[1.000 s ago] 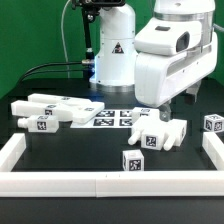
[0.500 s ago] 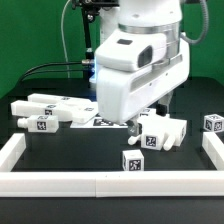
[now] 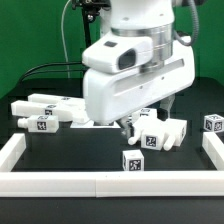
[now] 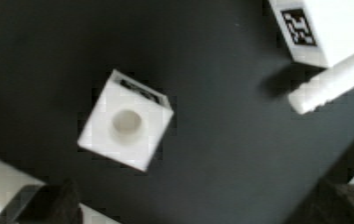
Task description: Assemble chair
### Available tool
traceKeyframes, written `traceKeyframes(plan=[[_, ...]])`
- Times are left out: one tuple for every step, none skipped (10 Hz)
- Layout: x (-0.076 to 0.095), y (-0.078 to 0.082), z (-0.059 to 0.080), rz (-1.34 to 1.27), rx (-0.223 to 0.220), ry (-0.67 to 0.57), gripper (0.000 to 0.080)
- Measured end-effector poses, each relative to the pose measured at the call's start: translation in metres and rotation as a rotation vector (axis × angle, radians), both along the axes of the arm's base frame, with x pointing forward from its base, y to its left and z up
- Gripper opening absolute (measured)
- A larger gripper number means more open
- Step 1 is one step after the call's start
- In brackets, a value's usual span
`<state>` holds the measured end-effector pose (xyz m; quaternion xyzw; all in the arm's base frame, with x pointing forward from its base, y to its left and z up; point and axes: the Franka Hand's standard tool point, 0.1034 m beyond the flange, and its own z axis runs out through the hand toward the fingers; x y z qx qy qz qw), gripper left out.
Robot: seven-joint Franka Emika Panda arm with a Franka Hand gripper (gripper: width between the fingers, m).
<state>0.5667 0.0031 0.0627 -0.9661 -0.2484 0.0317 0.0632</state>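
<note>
Since the earlier frames, the arm (image 3: 135,75) has moved toward the exterior view's left.

Exterior view: loose chair parts (image 3: 45,110) lie on the black counter (image 3: 70,150), grouped at the left, the centre and the right, none joined into a chair.

Wrist view: the jaws are spread and hold nothing. A white block with a round hole (image 4: 126,118) lies flat on the counter.

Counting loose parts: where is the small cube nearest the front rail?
Exterior view: the small cube sits alone mid-table, just behind the front rail, in front of a bigger white part.
</note>
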Motion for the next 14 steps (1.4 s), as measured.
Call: traceKeyframes(plan=[[-0.001,-0.006,-0.002,-0.052,0.005,0.007,0.0649],[0.000,-0.002,-0.002,-0.103,0.000,0.013,0.0649],[0.000,0.000,-0.002,-0.162,-0.004,0.020,0.0649],[-0.001,0.000,-0.002,-0.162,-0.004,0.021,0.0649],[0.004,0.000,-0.007,-0.171,-0.010,-0.009,0.0649],[0.007,0.003,-0.021,-0.186,-0.018,-0.059,0.0649],[0.005,0.001,-0.032,-0.201,-0.015,-0.065,0.0649],[0.006,-0.006,-0.038,-0.202,-0.013,-0.070,0.0649],[0.004,-0.014,-0.047,-0.175,-0.008,-0.070,0.0649],[0.000,-0.025,-0.051,-0.147,-0.005,-0.063,0.0649],[0.000,-0.028,-0.050,-0.144,-0.005,-0.065,0.0649],[0.000,-0.026,-0.051,-0.144,-0.005,-0.065,0.0649],[0.000,-0.026,-0.051,-0.144,-0.005,-0.064,0.0485],[0.000,-0.026,-0.051,-0.144,-0.005,-0.064,0.0347]])
